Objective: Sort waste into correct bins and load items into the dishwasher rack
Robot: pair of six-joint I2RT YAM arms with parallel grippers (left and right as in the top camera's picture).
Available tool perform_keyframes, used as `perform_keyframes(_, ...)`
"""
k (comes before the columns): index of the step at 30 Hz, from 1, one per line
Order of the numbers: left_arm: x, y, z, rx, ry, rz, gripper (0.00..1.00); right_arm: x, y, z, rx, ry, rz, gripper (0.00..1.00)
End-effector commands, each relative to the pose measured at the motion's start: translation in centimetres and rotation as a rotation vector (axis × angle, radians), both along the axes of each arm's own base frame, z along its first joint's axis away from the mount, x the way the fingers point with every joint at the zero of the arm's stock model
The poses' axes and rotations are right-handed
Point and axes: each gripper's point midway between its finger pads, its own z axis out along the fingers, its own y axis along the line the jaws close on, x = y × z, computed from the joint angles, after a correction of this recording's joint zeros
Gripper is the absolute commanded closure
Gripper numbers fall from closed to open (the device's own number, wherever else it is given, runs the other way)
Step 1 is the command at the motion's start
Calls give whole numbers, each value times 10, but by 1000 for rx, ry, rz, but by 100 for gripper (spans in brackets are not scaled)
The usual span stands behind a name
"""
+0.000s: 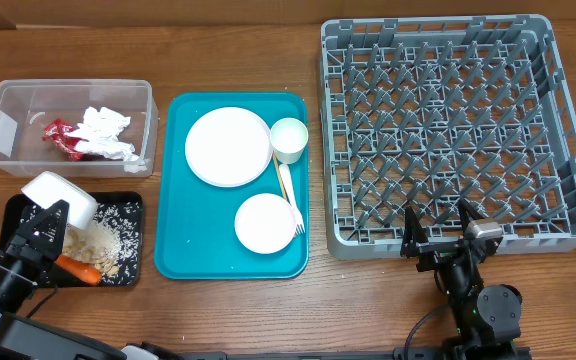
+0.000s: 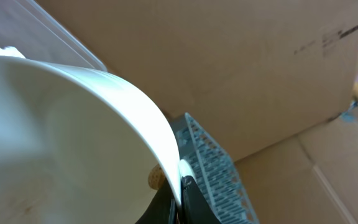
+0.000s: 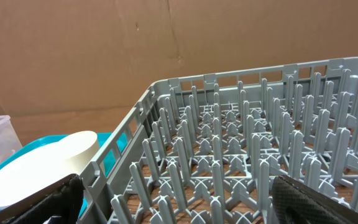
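Pinching white bowl [image 1: 60,194] rim, left jaws

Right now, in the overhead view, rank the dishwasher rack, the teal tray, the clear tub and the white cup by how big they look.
Largest to smallest:
1. dishwasher rack
2. teal tray
3. clear tub
4. white cup
None is close.
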Motion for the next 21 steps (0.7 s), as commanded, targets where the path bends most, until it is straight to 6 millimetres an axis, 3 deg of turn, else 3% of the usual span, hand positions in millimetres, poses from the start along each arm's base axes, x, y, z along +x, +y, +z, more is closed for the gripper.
perform_keyframes(1, -1, 1, 4, 14, -37, 11, 94, 0, 0, -1, -2, -6, 2, 0)
perform_keyframes(4, -1, 0, 3, -36, -9, 11, 96, 0, 0, -1, -2, -6, 2, 0)
perform_keyframes(7, -1, 1, -2, 24, -6, 4, 95, 0, 0, -1, -2, -6, 2, 0)
perform_keyframes(9, -1, 0, 2, -38, 1, 9, 96, 0, 0, -1, -2, -6, 2, 0)
perform_keyframes(13, -1, -1, 1, 39, -29, 5, 95, 0, 0, -1, -2, -6, 2, 0)
perform_keyframes(20, -3, -9, 9, -52, -24, 8, 96, 0, 0, -1, -2, -6, 2, 0)
perform_keyframes(21, -4, -10, 10, -4, -50, 9, 96, 0, 0, -1, -2, -6, 2, 0)
